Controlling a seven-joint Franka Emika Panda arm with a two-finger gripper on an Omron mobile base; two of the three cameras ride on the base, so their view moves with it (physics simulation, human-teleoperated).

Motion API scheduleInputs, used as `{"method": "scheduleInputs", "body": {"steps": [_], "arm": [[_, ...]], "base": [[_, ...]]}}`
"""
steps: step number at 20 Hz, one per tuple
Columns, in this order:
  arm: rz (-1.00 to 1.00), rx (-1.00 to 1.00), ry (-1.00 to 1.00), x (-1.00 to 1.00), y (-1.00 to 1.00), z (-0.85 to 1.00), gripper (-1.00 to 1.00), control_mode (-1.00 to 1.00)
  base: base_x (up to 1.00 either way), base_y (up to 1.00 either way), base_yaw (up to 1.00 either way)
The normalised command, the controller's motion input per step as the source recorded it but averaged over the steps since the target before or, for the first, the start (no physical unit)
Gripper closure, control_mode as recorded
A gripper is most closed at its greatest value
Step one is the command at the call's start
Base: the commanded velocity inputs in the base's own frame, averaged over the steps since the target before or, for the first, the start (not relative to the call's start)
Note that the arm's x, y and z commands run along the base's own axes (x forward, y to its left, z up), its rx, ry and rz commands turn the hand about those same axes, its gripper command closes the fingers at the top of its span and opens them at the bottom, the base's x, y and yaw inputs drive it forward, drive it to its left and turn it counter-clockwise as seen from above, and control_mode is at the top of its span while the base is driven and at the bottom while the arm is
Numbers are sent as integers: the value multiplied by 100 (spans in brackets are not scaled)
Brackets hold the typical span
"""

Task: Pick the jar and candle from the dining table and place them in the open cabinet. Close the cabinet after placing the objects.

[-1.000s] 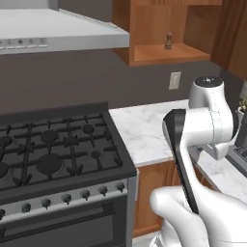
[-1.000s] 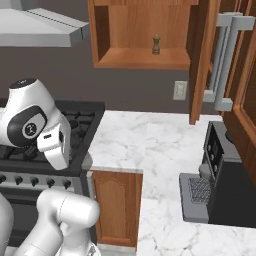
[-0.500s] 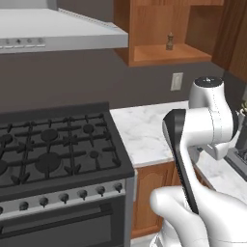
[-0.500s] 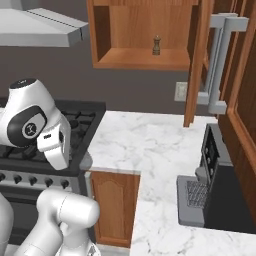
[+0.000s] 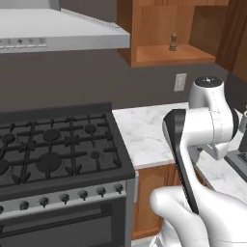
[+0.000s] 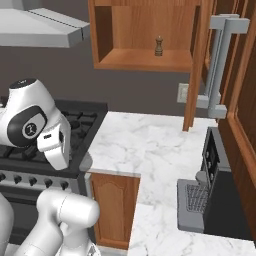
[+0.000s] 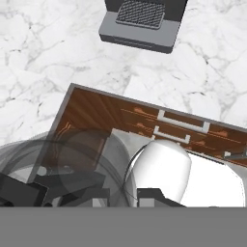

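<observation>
In the hand view the jar point(image 7: 72, 161), grey and translucent, sits between the dark fingers of my gripper point(image 7: 67, 193), which is shut on it. The hand looks straight down on a white marble counter point(image 7: 48, 58). The cabinet point(image 5: 166, 29) hangs open above that counter, its shelf point(image 6: 145, 60) bare except for a small dark pepper-mill figure point(image 6: 159, 46). Its door point(image 6: 197, 65) stands swung out at the right. My arm point(image 5: 212, 120) is folded in front of the base. The candle and the dining table are out of view.
A black gas stove point(image 5: 53, 149) under a grey hood point(image 5: 58, 34) stands left of the counter. A dark coffee machine point(image 6: 212, 200) sits at the counter's right end, also seen from above point(image 7: 142, 19). A tall silver handle point(image 6: 220, 65) juts out right of the cabinet door.
The whole picture has shifted slightly in both base views, so the base has moved a little. The arm keeps its folded pose and the gripper stays shut.
</observation>
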Motion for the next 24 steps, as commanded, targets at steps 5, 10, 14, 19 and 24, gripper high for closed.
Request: {"method": "scheduleInputs", "body": {"steps": [5,10,14,19,24], "arm": [[0,0,0,0,0,0,100,100],[0,0,0,0,0,0,100,100],[0,0,0,0,0,0,100,100],[0,0,0,0,0,0,100,100],[0,0,0,0,0,0,100,100]], "base": [[19,-37,6],[21,-31,3],[29,-26,0],[39,-18,0],[42,-14,0]]}}
